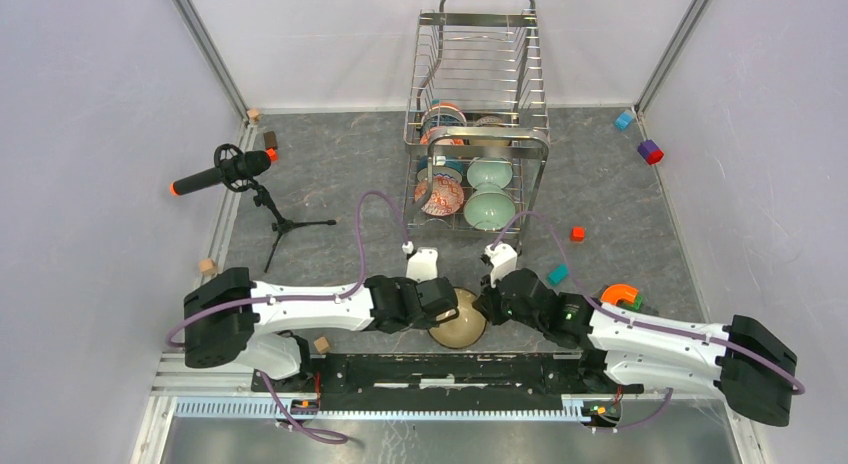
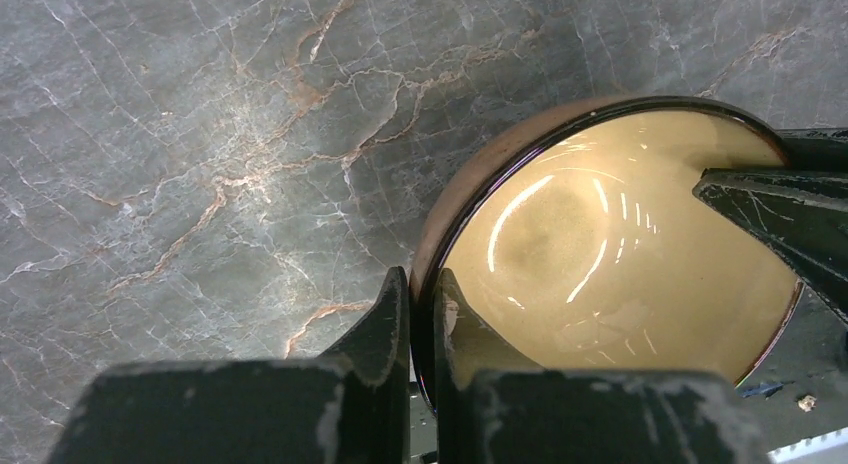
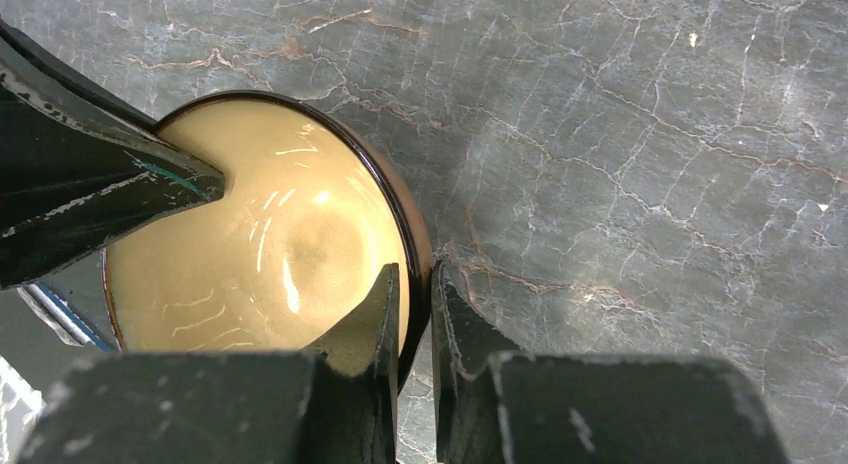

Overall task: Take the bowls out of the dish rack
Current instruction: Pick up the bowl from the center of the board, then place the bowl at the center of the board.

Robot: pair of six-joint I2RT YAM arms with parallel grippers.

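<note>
A tan bowl with a dark rim (image 1: 460,326) sits low over the grey table between the two arms, near their bases. My left gripper (image 1: 446,312) is shut on its left rim, one finger inside and one outside (image 2: 422,284). My right gripper (image 1: 482,310) is shut on the opposite rim in the same way (image 3: 413,279). The glossy inside of the tan bowl (image 2: 600,264) (image 3: 270,244) fills part of both wrist views. The chrome dish rack (image 1: 545,154) stands at the back. It holds two pale green bowls (image 1: 489,189), a red patterned bowl (image 1: 439,195) and more bowls behind (image 1: 445,114).
A microphone on a small tripod (image 1: 225,172) stands at the left. Small blocks lie about: red (image 1: 577,234), teal (image 1: 557,275), an orange arch (image 1: 620,295), blue (image 1: 623,120), purple (image 1: 650,151), and a wooden cube (image 1: 321,344) by the left arm.
</note>
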